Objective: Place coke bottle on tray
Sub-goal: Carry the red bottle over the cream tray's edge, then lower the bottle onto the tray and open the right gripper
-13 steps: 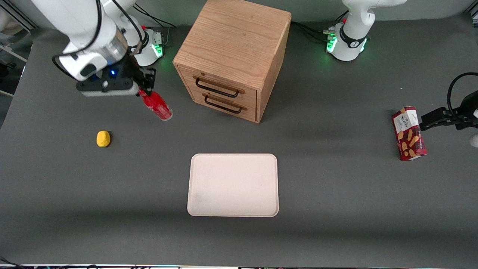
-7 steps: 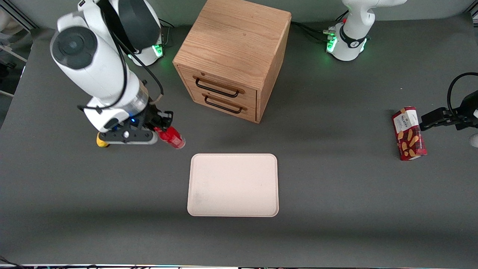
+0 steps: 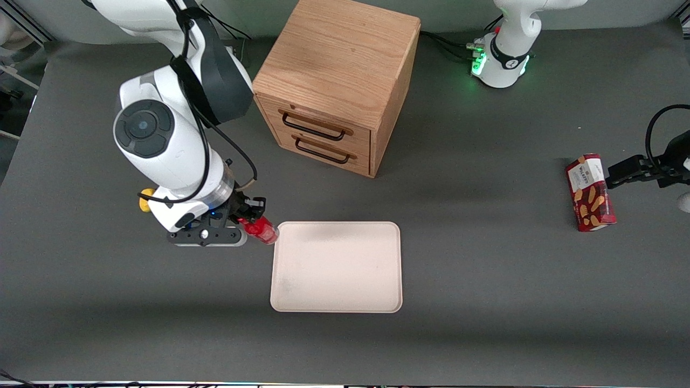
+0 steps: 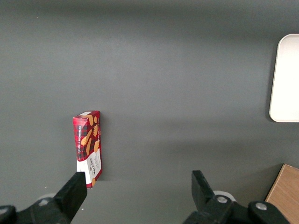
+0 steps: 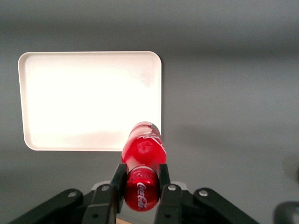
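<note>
Hand (image 3: 252,218) clamped on the bottle (image 3: 262,230), in the air just beside the tray (image 3: 337,267).
The bottle hangs tilted over the bench (image 3: 485,269) at the tray's edge nearest the working arm; a yellow lump (image 3: 144,199) lies near the arm.

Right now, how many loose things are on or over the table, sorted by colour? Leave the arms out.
Red: 2, the coke bottle held in the gripper at the tray's edge, and the biscuit box
Cream: 1, the tray
Yellow: 1, a small lump
Wood: 1, the drawer cabinet
Total: 5
</note>
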`<state>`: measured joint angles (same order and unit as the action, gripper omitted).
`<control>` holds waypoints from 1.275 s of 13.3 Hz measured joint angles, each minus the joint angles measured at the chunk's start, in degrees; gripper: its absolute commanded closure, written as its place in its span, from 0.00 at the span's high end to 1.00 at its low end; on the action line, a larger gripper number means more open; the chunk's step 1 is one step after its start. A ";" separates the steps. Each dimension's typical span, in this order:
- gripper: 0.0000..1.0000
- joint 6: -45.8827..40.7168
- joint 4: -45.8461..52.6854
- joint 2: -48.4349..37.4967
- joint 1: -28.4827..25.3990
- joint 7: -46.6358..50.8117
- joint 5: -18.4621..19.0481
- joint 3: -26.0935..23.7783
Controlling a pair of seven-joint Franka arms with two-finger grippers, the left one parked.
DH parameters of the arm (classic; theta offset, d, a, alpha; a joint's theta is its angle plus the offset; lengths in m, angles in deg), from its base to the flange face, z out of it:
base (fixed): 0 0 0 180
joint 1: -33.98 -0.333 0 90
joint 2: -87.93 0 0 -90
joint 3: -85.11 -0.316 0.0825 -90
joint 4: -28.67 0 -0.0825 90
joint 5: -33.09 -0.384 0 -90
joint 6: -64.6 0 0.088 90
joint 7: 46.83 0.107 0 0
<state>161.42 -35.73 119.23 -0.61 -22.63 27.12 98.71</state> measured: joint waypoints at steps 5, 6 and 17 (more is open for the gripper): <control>0.00 4.00 -0.16 4.51 0.09 0.00 -0.04 -0.09; 0.00 4.92 -0.20 5.44 0.14 0.00 -0.05 -0.09; 0.00 17.07 -1.73 14.16 0.29 0.01 -0.35 -0.41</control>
<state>178.50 -37.46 133.39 -0.32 -22.62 26.78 98.30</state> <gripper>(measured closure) 0.683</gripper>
